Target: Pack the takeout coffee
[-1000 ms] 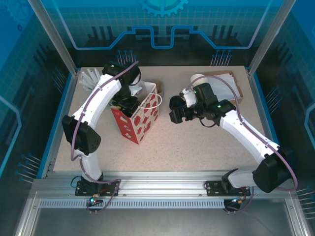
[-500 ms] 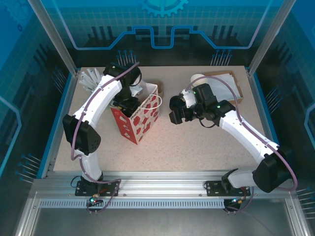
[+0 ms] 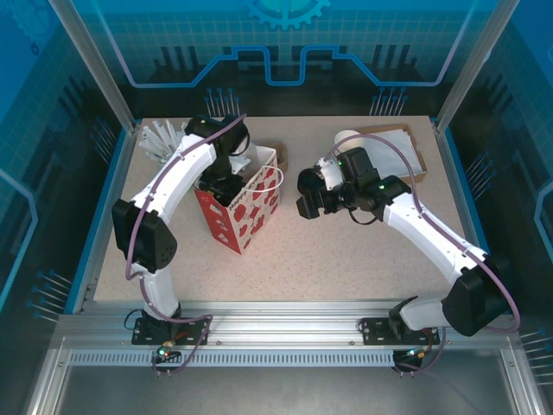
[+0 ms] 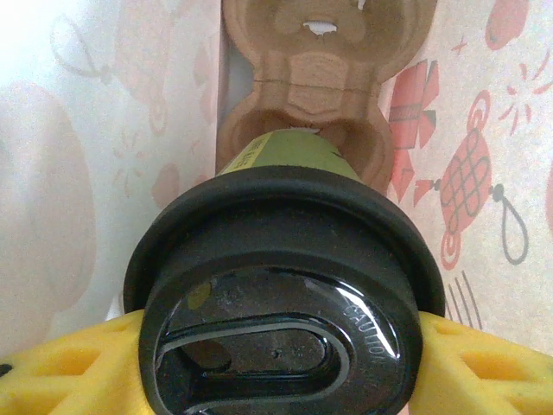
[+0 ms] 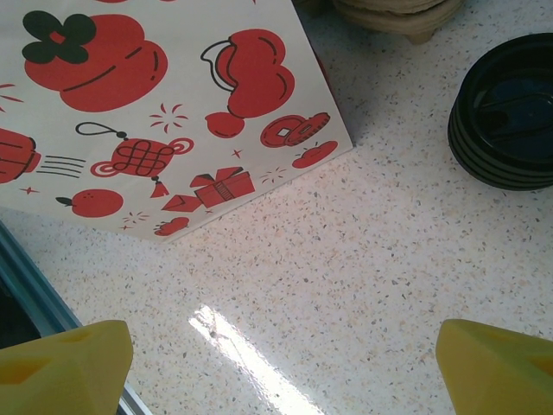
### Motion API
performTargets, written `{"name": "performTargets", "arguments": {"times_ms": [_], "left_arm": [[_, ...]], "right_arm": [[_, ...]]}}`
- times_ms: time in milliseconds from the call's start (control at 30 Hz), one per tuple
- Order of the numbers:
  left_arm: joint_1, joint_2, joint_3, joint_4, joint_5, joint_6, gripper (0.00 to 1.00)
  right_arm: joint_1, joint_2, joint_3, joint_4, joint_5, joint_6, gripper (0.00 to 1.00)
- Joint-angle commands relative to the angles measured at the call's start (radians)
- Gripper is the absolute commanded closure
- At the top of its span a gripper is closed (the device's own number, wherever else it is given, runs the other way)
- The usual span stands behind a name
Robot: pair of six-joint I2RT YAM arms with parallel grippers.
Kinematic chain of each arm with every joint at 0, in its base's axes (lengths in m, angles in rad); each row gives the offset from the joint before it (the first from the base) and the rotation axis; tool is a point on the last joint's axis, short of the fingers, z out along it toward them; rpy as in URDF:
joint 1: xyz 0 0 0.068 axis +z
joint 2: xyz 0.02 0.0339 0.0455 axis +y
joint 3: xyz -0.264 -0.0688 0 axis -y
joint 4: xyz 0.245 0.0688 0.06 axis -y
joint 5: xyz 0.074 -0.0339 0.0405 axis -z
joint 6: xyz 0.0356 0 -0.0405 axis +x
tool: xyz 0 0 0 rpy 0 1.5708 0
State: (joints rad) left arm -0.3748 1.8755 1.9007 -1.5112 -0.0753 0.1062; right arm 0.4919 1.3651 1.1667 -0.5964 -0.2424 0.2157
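The takeout coffee, an olive-green cup under a black lid, sits between the yellow fingers of my left gripper, which is shut on it. The cup hangs inside the white paper bag with red prints, over a brown pulp cup carrier at the bag's bottom. In the top view my left gripper reaches down into the bag's open mouth. My right gripper hovers just right of the bag, open over bare table.
A black stack of lids lies on the table right of the bag. More pulp carriers sit behind it. A cardboard tray and a white cup stack stand back right. Pale utensils lie back left.
My left arm has sunk slightly deeper into the bag, and the bag's handle has moved a little. The right arm has stayed where it was.
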Motion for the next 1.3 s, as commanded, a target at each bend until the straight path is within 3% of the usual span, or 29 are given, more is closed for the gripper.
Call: {"name": "performTargets", "arguments": {"times_ms": [0, 1267], "left_arm": [[0.007, -0.005, -0.021, 0.013, -0.013, 0.004, 0.61], [0.005, -0.022, -0.037, 0.021, 0.003, 0.010, 0.60]], "right_arm": [[0.016, 0.008, -0.013, 0.011, -0.007, -0.010, 0.08], [0.031, 0.005, -0.006, 0.004, -0.005, -0.015, 0.08]]}}
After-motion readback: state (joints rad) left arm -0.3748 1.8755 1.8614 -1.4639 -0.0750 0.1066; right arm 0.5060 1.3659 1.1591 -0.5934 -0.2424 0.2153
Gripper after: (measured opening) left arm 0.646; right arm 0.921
